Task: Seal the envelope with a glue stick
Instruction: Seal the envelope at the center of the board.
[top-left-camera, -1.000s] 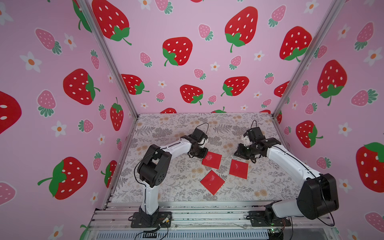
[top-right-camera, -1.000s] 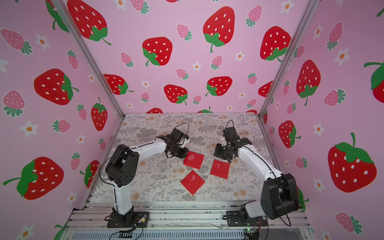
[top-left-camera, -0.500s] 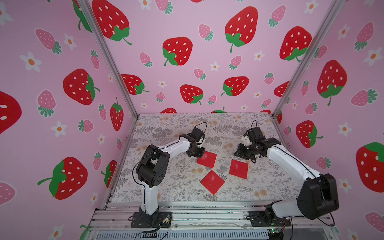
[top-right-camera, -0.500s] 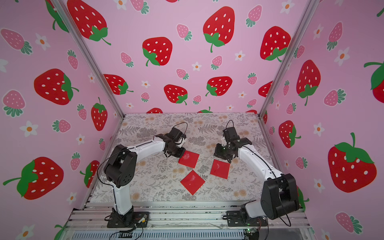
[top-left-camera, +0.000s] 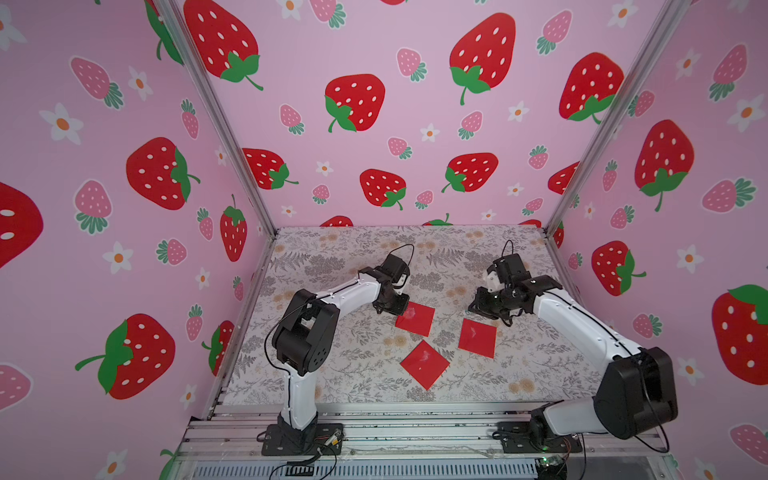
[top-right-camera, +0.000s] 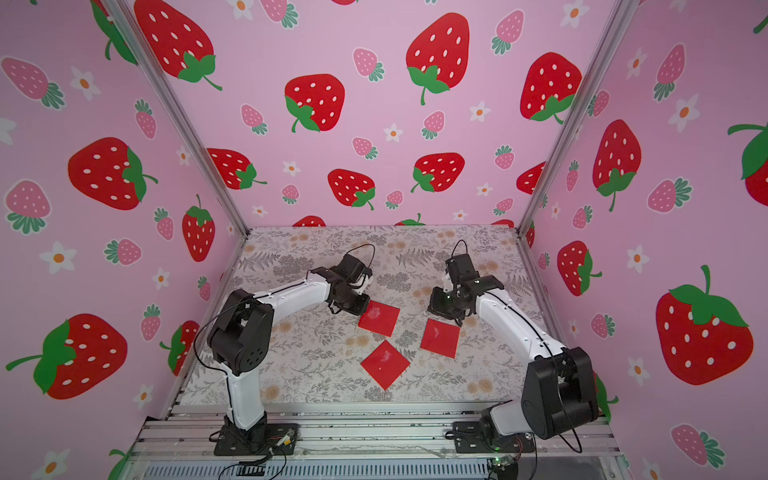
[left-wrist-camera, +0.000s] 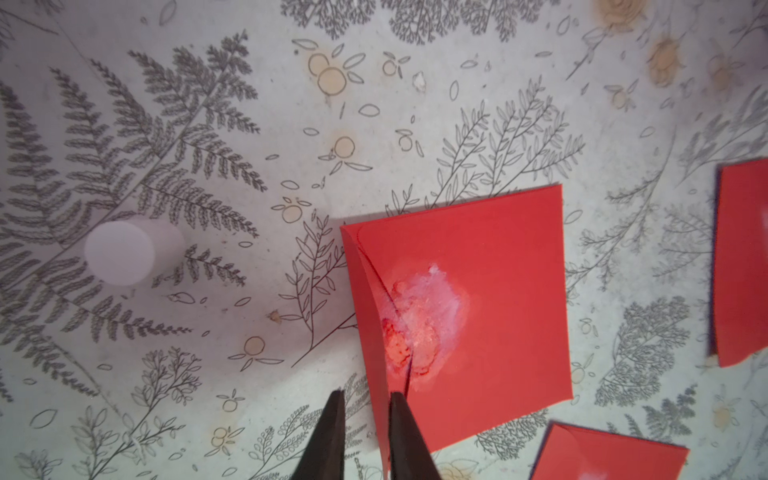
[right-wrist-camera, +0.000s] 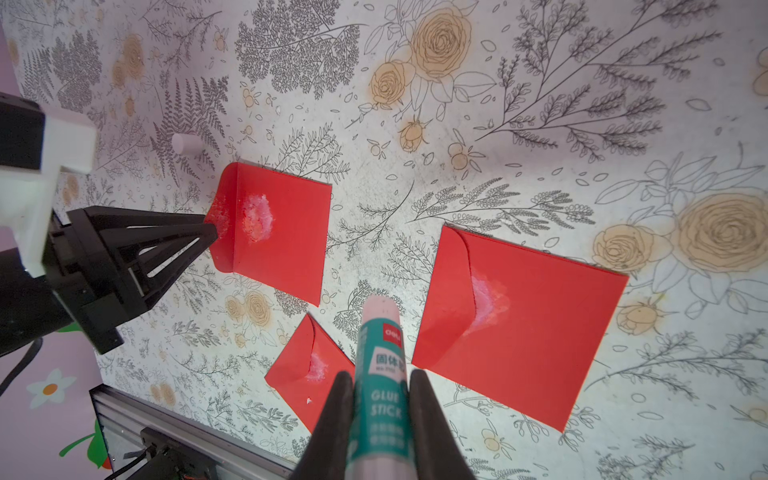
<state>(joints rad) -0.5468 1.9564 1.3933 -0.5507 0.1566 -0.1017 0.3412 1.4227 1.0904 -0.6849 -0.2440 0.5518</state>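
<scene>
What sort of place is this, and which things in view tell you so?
Probably a staged robot test booth, not a real office: left arm and right arm bolted to a metal rail, strawberry-print panels on a frame boxing in a floral table with red envelopes.

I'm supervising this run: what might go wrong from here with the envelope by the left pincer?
1. The left pincer has its jaws slightly apart at the open flap of the envelope; the flap may slip and stay unsealed.
2. The glue smear lies close to its fingertips and might foul them.
3. The white cap stands loose nearby; the left arm could knock it.
</scene>
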